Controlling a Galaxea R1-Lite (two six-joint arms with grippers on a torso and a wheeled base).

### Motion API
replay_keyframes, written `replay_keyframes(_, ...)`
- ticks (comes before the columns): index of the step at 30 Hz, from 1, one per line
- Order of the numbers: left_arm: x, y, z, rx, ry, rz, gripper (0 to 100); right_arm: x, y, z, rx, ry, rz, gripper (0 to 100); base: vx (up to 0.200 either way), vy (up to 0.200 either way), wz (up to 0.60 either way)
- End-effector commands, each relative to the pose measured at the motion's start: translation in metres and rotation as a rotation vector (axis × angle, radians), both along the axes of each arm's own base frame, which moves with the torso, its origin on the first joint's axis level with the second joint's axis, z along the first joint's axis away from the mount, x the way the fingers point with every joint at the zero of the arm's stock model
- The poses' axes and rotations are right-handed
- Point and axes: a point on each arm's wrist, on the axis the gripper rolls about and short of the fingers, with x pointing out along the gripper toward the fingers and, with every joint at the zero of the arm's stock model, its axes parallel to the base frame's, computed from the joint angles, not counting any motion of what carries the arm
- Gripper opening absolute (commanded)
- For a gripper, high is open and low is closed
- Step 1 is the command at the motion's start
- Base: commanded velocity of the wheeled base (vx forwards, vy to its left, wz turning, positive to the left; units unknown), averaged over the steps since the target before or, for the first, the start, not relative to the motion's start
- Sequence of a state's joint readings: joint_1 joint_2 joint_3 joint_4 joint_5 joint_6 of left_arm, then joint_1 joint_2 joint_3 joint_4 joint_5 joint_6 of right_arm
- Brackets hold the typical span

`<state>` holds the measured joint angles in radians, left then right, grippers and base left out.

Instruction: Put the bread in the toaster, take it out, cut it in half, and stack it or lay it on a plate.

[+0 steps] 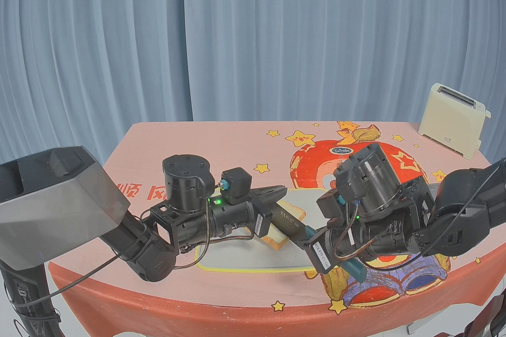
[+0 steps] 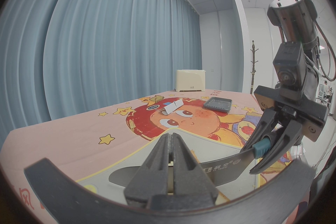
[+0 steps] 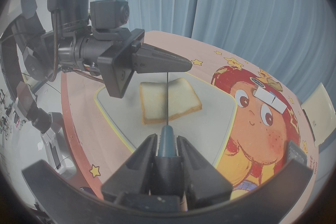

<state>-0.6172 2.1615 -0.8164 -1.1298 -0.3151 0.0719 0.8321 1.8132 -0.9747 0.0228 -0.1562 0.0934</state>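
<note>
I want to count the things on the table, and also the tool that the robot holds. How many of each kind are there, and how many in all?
bread slice: 1
knife: 1
cutting board: 1
toaster: 1
dark tray: 1
white card-like object: 1
Total: 6

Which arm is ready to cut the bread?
Right. The right gripper holds the knife, blade lined up across the middle of the bread; the left gripper is shut with no tool.
</note>
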Motion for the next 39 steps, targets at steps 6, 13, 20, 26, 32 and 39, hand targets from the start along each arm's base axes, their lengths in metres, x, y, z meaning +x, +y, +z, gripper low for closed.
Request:
replay_keyframes(6, -0.001, 0.003, -0.009, 0.022, 0.031, 0.009, 0, 0.0, 0.001, -0.001, -0.002, -0.001, -0.001, 0, 0.0, 0.0, 0.0)
replay_keyframes(13, -0.003, 0.004, -0.01, 0.017, 0.024, 0.011, 0, 0.0, 0.0, -0.006, -0.026, 0.012, -0.003, 0, 0.0, 0.0, 0.0)
replay_keyframes(20, 0.002, 0.0, 0.002, -0.008, -0.009, 0.009, 0, 0.0, 0.0, -0.007, -0.032, 0.017, -0.003, 0, 0.0, 0.0, 0.0)
replay_keyframes(26, 0.001, 0.003, -0.004, 0.004, 0.007, 0.015, 0, -0.001, 0.0, 0.002, 0.001, -0.011, -0.004, 0, 0.0, 0.0, 0.0)
replay_keyframes(32, 0.001, 0.004, -0.006, 0.008, 0.013, 0.018, 0, -0.001, 0.0, 0.007, 0.017, -0.024, -0.005, 0, 0.0, 0.0, 0.0)
replay_keyframes(39, 0.001, 0.004, -0.007, 0.009, 0.017, 0.019, 0, -0.001, -0.001, 0.001, -0.007, -0.006, -0.005, 0, 0.0, 0.0, 0.0)
